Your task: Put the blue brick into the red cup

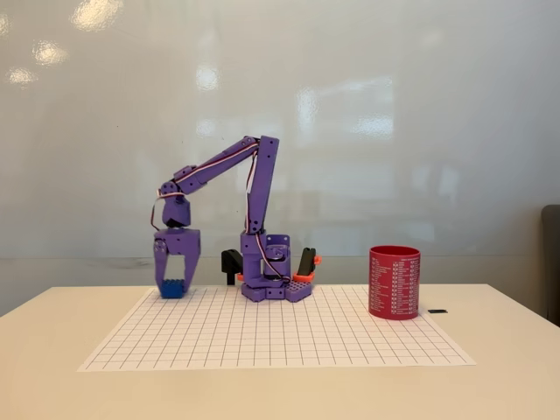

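While the arm reaches out to the left in the fixed view, its gripper (pixel 173 282) points straight down at the far-left part of the grid mat (pixel 280 337). Fingers sit on either side of the blue brick (pixel 172 288), so jaws look closed on it, tips flanking the brick's ends. Brick is low, at or just above the mat surface; can't tell whether it's touching the sheet or slightly lifted. Studs just resolvable at this size.

Right of that: purple arm (pixel 261 188) folds up from its base, upper link vertical, forearm sloping down-left to the wrist. White and red cabling runs along the links. Base (pixel 276 284) sits at the far edge of the mat, roughly centre-left, with a black clamp (pixel 231 264) just to its left and an orange-and-black part (pixel 308 262) on its right side.

Further right: red cup (pixel 395 282) stands upright on the right part of the mat, rows of white print on its side, mouth open upward. Well apart from brick and gripper, with the base between them.

Far right: small dark flat object (pixel 437 311) on the table (pixel 507 367), just off the mat, near the cup.

Table is pale cream, glossy white wall behind.
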Controlling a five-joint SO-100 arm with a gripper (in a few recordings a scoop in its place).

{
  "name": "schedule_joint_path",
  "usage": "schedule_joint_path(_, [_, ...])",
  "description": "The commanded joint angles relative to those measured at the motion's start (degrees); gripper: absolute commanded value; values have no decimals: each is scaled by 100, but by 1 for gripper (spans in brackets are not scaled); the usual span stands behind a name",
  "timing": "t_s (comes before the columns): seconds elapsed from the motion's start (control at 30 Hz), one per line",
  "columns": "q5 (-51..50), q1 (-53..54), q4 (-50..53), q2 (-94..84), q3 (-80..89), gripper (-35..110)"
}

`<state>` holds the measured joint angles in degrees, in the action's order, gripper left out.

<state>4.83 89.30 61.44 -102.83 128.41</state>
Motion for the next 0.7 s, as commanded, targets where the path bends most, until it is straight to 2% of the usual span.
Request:
schedule_joint_path(0.0, [-220,-167,668,-475,-1802,-1])
schedule_joint_path(0.3, [-606,-1573,1406,-1046,-2777,-1])
schedule_joint_path(0.5, [-844,-3964,2013,-1116,-3182,-1])
schedule_joint_path(0.67, [-1195,-6513,2549,-1143,-3454,-1])
